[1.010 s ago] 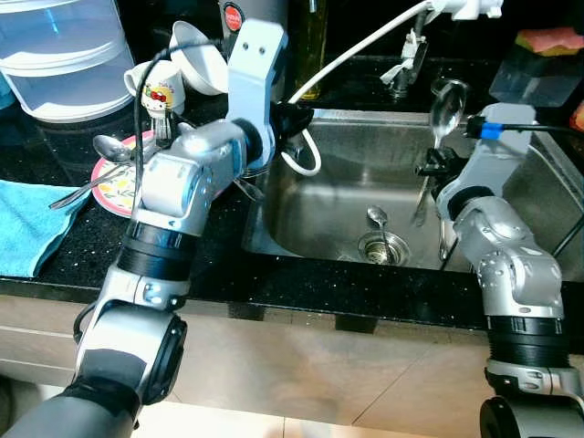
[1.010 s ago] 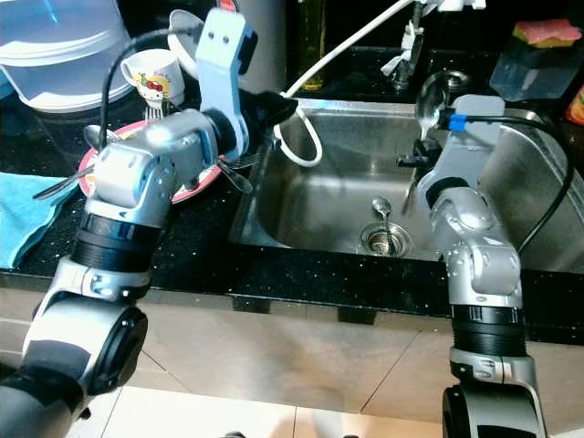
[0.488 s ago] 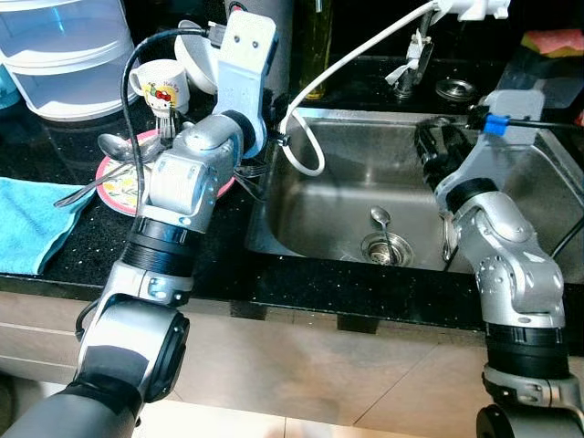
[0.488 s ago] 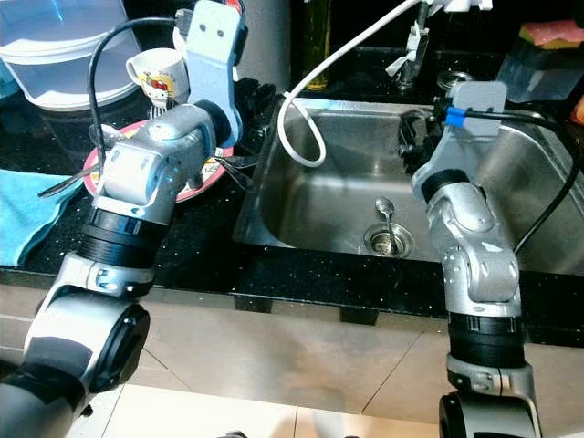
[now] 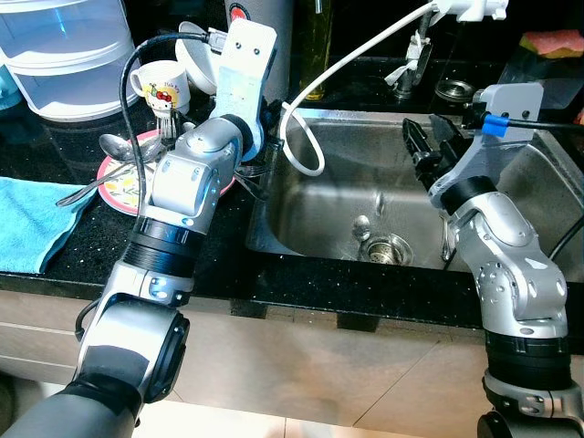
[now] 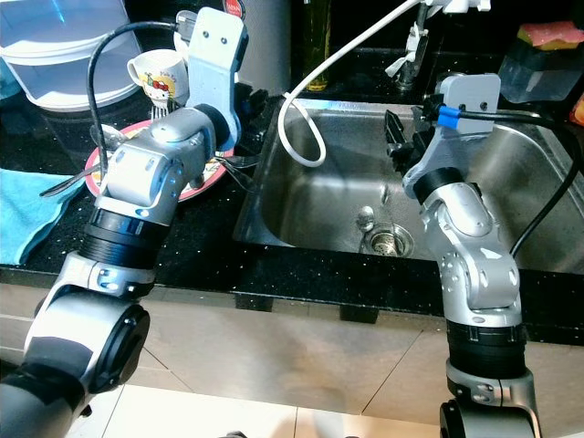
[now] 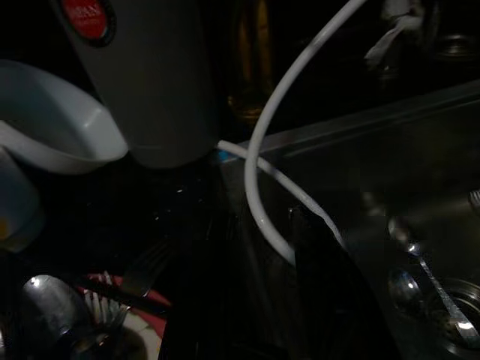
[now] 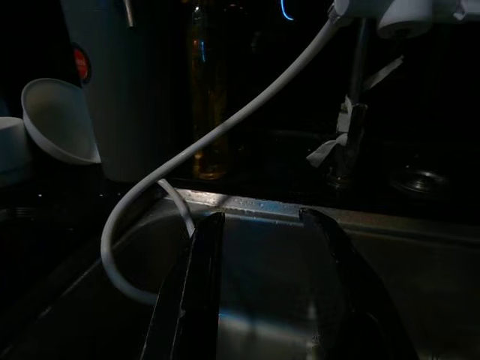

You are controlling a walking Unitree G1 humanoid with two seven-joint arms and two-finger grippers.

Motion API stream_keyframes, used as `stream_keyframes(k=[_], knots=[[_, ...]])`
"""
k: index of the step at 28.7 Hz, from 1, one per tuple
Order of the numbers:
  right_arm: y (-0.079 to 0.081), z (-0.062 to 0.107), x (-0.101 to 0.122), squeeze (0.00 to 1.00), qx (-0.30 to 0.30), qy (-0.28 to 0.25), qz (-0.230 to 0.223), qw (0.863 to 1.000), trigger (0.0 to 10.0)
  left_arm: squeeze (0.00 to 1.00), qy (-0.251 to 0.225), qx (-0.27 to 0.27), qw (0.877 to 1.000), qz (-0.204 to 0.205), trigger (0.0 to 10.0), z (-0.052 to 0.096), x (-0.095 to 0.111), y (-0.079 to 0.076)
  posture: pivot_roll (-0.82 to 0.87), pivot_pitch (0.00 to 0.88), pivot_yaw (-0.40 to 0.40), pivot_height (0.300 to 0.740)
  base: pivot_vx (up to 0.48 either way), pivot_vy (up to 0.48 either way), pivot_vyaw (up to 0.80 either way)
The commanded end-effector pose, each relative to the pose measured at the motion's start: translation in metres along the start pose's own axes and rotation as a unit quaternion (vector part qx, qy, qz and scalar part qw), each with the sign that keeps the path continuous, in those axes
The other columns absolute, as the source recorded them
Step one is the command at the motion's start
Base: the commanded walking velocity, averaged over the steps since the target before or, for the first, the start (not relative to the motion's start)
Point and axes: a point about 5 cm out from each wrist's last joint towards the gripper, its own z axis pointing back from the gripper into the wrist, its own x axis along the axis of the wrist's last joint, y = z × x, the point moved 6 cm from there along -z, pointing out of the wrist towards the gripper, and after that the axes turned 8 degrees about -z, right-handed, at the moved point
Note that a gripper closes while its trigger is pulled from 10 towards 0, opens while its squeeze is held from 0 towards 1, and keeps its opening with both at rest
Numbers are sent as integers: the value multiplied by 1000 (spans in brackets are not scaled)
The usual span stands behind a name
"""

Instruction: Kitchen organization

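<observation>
The right gripper [image 5: 427, 151] hangs over the sink [image 5: 338, 196] with its fingers [image 8: 196, 292] apart and nothing between them. A spoon [image 5: 361, 225] lies at the bottom of the sink right by the drain [image 5: 388, 247], but the spoons and forks on the plate are likely the next things to pick up. The left gripper [image 7: 259, 300] waits at the sink's edge near the pink plate [image 5: 123, 187] of spoons and forks on the desk [image 5: 91, 251], with open, empty fingers.
</observation>
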Motion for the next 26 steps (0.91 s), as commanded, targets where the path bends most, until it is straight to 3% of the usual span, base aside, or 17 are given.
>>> stream_keyframes(k=[1, 10, 12, 13, 15, 17, 18, 26], knots=[[5, 2, 10, 0, 8, -21, 7, 1000, 10000, 0, 8, 17, 1000, -6, 10000, 0, -1, 7, 37, 86, 53, 740, 0, 0, 0], [6, 2, 12, 0, 9, -24, 8, 1000, 10000, 0, 12, 23, 1000, -5, 10000, 0, -1, 8, 37, 86, 53, 740, 0, 0, 0], [8, 4, 17, 0, 12, -35, -3, 999, 10000, 0, 96, 140, 985, -23, 10000, 4, -30, 49, 37, 100, 60, 740, 0, 0, 0], [8, 4, 17, 0, 12, -35, -3, 999, 10000, 0, 96, 140, 985, -23, 10000, 4, -30, 49, 37, 100, 60, 740, 0, 0, 0], [8, 4, 16, 0, 11, -34, -6, 999, 10000, 0, 143, 209, 967, -10, 10000, 12, -49, 75, 41, 103, 60, 740, 0, 0, 0], [8, 4, 16, 0, 11, -34, -6, 999, 10000, 0, 143, 209, 967, -10, 10000, 12, -49, 75, 41, 103, 60, 740, 0, 0, 0], [8, 4, 14, 0, 9, -32, -7, 999, 10000, 0, 166, 235, 958, 2, 10000, 18, -62, 87, 42, 105, 58, 740, 0, 0, 0], [8, 4, 11, 0, 7, -29, -9, 1000, 10000, 0, 185, 271, 944, 18, 10000, 24, -73, 102, 42, 106, 58, 740, 0, 0, 0]])
